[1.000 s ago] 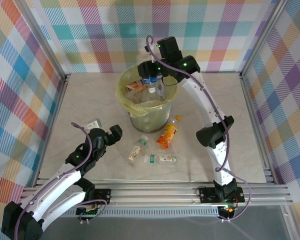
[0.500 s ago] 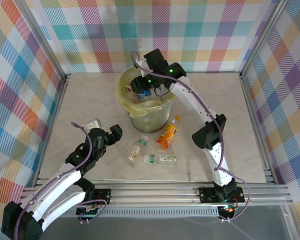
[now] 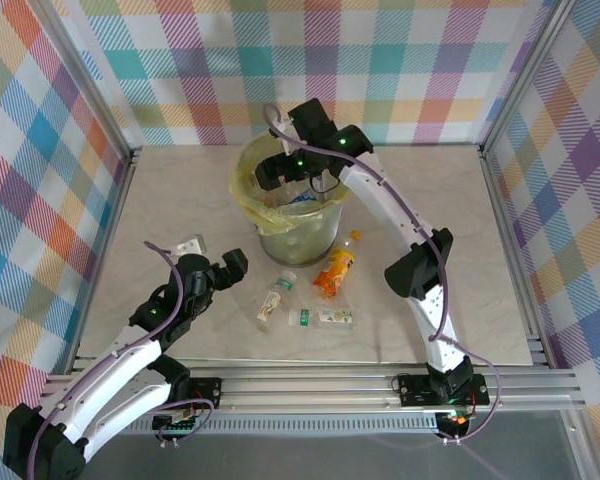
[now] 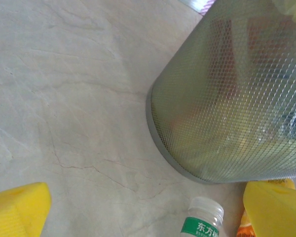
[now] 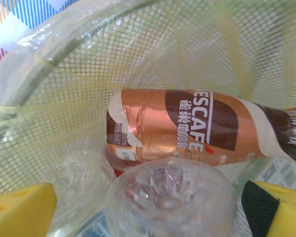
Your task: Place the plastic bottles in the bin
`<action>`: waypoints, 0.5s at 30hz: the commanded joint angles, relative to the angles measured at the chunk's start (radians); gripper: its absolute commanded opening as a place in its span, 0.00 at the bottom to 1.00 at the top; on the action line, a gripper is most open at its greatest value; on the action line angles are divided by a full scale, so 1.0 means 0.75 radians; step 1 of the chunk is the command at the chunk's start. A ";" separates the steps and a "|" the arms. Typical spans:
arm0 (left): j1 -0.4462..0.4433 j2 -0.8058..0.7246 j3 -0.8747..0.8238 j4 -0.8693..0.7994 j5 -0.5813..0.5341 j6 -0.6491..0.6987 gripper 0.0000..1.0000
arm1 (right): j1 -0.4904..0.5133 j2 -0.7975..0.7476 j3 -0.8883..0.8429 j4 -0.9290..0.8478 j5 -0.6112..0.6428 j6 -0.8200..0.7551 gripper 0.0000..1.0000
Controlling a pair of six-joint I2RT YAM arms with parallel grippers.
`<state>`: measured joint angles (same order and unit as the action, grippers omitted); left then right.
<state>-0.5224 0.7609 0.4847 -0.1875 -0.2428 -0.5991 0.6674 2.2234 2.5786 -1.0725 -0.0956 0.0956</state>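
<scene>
The surface (image 4: 64,98) looks like pale, matt stone with faint veins. The bin (image 4: 227,98) is see-through metal mesh in a fine honeycomb, and its liner (image 5: 138,44) is thin, glossy, wrinkled film. Inside lie a brown bottle (image 5: 177,131) with a shiny label and a clear bottle (image 5: 170,197) of crinkled plastic. The pads (image 4: 17,210) of the left hand (image 4: 148,212) are matt yellow foam.

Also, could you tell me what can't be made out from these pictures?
- How many bottles lie in the bin: top view, right arm and bag cover them.
- Clear bottle: right wrist view, end-on, cut off by the lower edge; label unseen.
- Green-label bottle: left wrist view, cut off below.
- Orange bottle: same view, behind a yellow pad.
- Small pale item: top view, too small.
</scene>
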 commanded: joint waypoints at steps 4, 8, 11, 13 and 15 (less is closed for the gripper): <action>-0.011 0.044 0.057 0.002 0.166 0.141 1.00 | 0.008 -0.195 0.021 -0.078 0.084 0.022 1.00; -0.013 0.049 0.047 0.003 0.290 0.219 1.00 | 0.008 -0.300 0.010 -0.130 0.175 0.045 1.00; -0.015 0.060 0.045 -0.007 0.357 0.252 1.00 | 0.009 -0.407 -0.068 -0.157 0.281 0.099 1.00; -0.019 0.067 0.040 -0.007 0.404 0.264 1.00 | 0.008 -0.512 -0.211 -0.137 0.343 0.144 1.00; -0.027 0.070 0.016 0.011 0.435 0.267 1.00 | 0.008 -0.652 -0.423 -0.064 0.398 0.182 1.00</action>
<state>-0.5236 0.8120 0.4938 -0.1875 0.0086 -0.4393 0.6674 1.8145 2.3760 -1.1271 0.1108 0.1696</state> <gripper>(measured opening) 0.997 0.996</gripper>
